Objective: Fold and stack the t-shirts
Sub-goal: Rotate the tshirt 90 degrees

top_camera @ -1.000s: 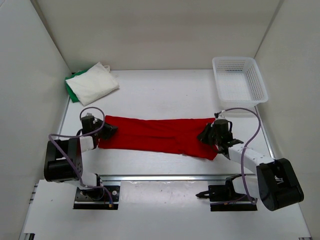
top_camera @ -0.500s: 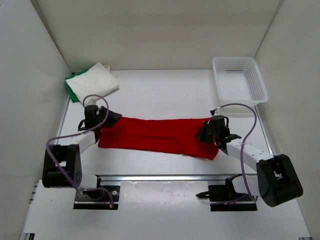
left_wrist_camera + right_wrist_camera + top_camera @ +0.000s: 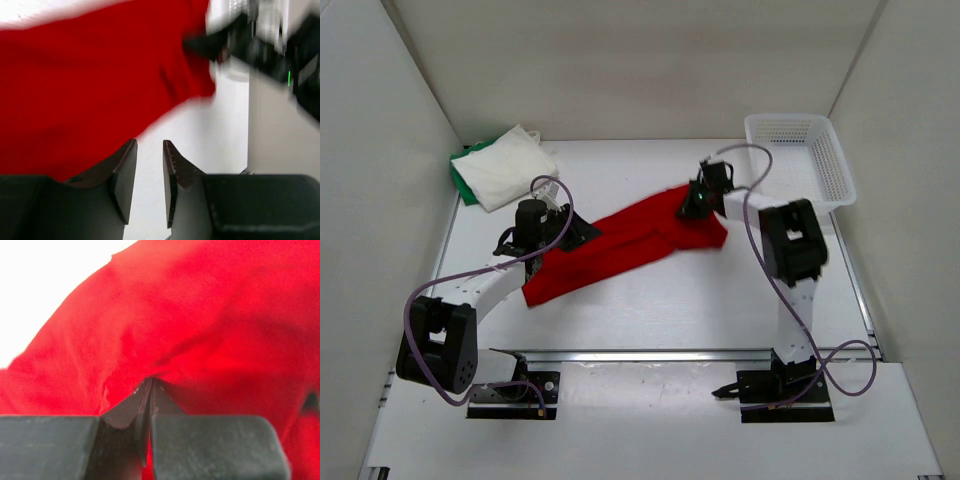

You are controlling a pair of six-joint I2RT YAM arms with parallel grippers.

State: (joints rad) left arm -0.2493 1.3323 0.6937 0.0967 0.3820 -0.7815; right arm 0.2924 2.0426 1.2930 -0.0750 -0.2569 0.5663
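The red t-shirt (image 3: 620, 245) lies stretched in a diagonal band across the table's middle. My right gripper (image 3: 692, 206) is shut on its far right end, and in the right wrist view the red cloth (image 3: 200, 315) is pinched in the gripper (image 3: 150, 385). My left gripper (image 3: 582, 232) is open at the shirt's upper left edge. In the left wrist view the gripper (image 3: 150, 150) has only white table between its jaws, with red cloth (image 3: 90, 75) just beyond. The folded white t-shirt (image 3: 505, 165) lies on the green t-shirt (image 3: 460, 182) at the back left.
A white mesh basket (image 3: 835, 165) stands at the back right corner. White walls close in the table at the left, back and right. The right arm (image 3: 260, 40) shows blurred at the top right of the left wrist view.
My right gripper has swung back and left with the shirt's right end, turning the flat band diagonal. My left gripper has moved right and back along the shirt's upper edge.
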